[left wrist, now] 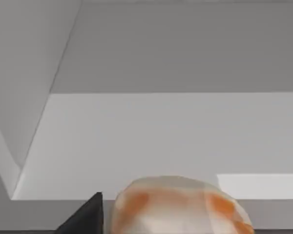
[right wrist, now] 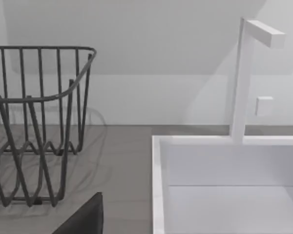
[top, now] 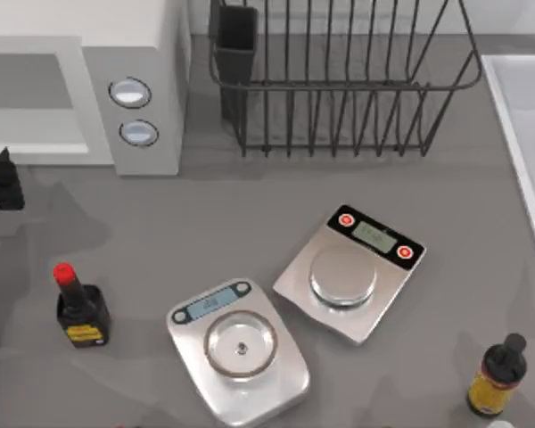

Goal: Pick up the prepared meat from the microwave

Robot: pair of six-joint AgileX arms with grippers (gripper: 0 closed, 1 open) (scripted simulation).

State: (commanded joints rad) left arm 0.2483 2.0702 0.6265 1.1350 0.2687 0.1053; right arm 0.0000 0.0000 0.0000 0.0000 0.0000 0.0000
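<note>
Left gripper [top: 2, 178] sat at desk's left edge, just in front of microwave [top: 134, 80], closed on prepared meat [left wrist: 178, 207]. Best bet: keep grip steady, back out slow w/o clipping cavity.

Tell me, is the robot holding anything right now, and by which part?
It seems the left hand has the prepared meat by the microwave; the exact hold cannot be told.

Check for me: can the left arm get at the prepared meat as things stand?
Probably yes. The left gripper sits at the microwave's front, and its wrist view shows the prepared meat right at one finger, nothing between.
</note>
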